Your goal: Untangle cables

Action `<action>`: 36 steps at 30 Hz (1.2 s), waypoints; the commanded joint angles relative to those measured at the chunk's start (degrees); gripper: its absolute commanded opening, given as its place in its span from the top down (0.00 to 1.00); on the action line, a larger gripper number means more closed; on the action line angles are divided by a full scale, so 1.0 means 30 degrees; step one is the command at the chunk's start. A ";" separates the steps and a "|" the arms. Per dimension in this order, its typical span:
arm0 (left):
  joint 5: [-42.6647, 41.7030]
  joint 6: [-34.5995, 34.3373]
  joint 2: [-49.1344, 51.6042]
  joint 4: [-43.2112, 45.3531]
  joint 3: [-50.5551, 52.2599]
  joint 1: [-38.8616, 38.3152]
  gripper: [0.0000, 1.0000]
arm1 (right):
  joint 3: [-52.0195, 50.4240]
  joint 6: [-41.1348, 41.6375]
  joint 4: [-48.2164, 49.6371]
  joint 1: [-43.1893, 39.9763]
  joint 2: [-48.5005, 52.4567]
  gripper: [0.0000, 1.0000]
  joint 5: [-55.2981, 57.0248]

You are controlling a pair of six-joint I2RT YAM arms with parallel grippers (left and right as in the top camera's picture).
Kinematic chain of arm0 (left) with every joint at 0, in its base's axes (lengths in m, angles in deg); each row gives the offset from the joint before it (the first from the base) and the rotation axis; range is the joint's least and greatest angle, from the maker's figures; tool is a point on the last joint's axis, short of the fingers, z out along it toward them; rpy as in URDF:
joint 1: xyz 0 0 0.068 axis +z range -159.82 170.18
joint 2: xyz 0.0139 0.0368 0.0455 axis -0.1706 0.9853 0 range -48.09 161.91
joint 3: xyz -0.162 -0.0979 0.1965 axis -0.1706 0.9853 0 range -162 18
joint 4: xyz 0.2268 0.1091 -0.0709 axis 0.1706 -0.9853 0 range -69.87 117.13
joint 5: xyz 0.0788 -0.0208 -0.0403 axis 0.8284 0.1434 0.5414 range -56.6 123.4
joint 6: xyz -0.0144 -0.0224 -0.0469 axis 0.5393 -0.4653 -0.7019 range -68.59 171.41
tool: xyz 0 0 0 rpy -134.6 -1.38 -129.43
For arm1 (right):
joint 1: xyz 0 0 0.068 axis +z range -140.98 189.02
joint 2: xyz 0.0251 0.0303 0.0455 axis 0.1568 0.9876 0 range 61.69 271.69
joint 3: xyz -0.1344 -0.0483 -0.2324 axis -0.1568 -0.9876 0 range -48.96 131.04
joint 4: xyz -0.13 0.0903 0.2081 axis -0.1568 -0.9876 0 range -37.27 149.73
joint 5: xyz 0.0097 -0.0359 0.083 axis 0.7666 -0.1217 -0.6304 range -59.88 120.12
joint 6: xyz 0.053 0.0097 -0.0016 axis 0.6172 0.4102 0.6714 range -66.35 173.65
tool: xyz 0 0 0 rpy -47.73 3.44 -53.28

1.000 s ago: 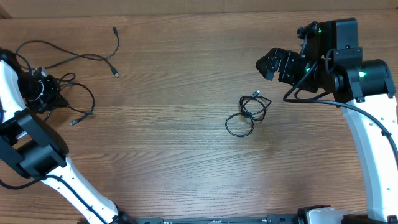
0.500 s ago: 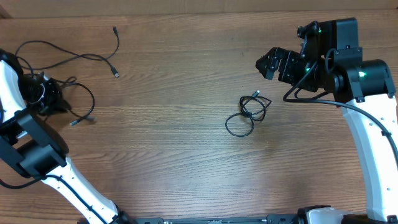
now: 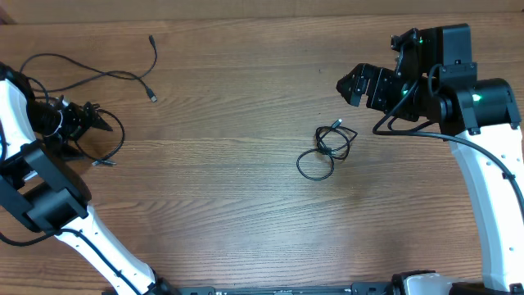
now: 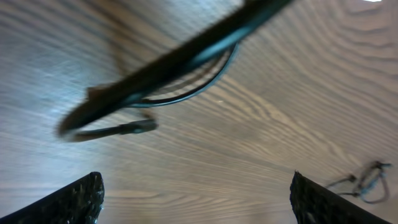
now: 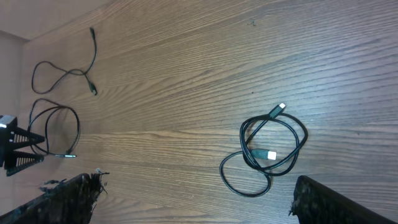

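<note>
The left gripper (image 3: 100,119) sits far out to the left of the small coiled black cable with pale connector tips (image 3: 327,148). Its jaws are spread wide with nothing pinched between them. The right gripper (image 3: 345,85) hovers just up and to the right of that coil, also released and empty. The work looks to be on the far-left tangle, where a thin black cable loop (image 3: 122,135) curls round just below the left gripper's open jaws. To do this well, the left arm should pick one strand of that loop and close on it near a free end rather than mid-loop. It should then draw the strand slowly away from the long thin black cable (image 3: 90,78), which trails up and to the left of the coil, so that no crossing tightens. The coil itself sits alone on the brown wooden table (image 3: 221,180), well apart from the rest, and the right arm is well placed to take it. Some things are hard to read. The left wrist view shows the nearest strand only as a dark blur across the top of the frame, so I can't tell whether it rests on the gripper. Where the loop and the long cable meet is hidden behind the left arm, so whether they are one cable or two is unclear. The coil's own crossings are too fine to trace.
</note>
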 commanded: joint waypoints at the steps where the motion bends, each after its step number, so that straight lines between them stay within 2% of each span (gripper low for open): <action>1: -0.2135 0.0080 -0.0634 0.0379 -0.0874 -0.0131 0.05 | 0.0335 -0.0313 0.0102 -0.0109 0.0036 0.00 -0.0117; 6: -0.2892 -0.0189 -0.3133 0.1741 -0.2135 -0.0131 0.00 | 0.0342 -0.0306 0.0051 -0.0109 0.0036 0.00 -0.0117; 9: -0.5064 -0.0656 -0.5632 0.2929 -0.2798 -0.0146 0.00 | 0.0342 -0.0299 0.0051 -0.0109 0.0036 0.00 -0.0117; 13: -0.8750 -0.0641 -0.7657 0.3038 -0.2798 -0.0546 0.00 | 0.0335 -0.0299 0.0015 -0.0109 0.0036 0.00 -0.0102; 17: -1.0149 -0.0641 -0.8757 0.2310 -0.2790 -0.2222 0.00 | 0.0335 0.0612 -0.0328 -0.0109 0.0051 0.00 0.0794; 24: -0.9581 0.1588 -0.8633 0.0503 -0.2004 -0.8284 0.00 | -0.0189 0.1217 -0.1071 -0.0109 0.0160 0.00 0.2069; 31: -0.3840 0.1588 -0.7570 0.0648 -0.0838 -1.4797 0.00 | -0.0474 0.2302 -0.1188 -0.1049 0.0430 0.00 0.2885; 36: -0.2324 0.1005 -0.5843 0.0969 -0.0765 -1.8651 0.04 | -0.0474 0.2280 -0.1392 -0.3534 0.0430 0.00 0.2208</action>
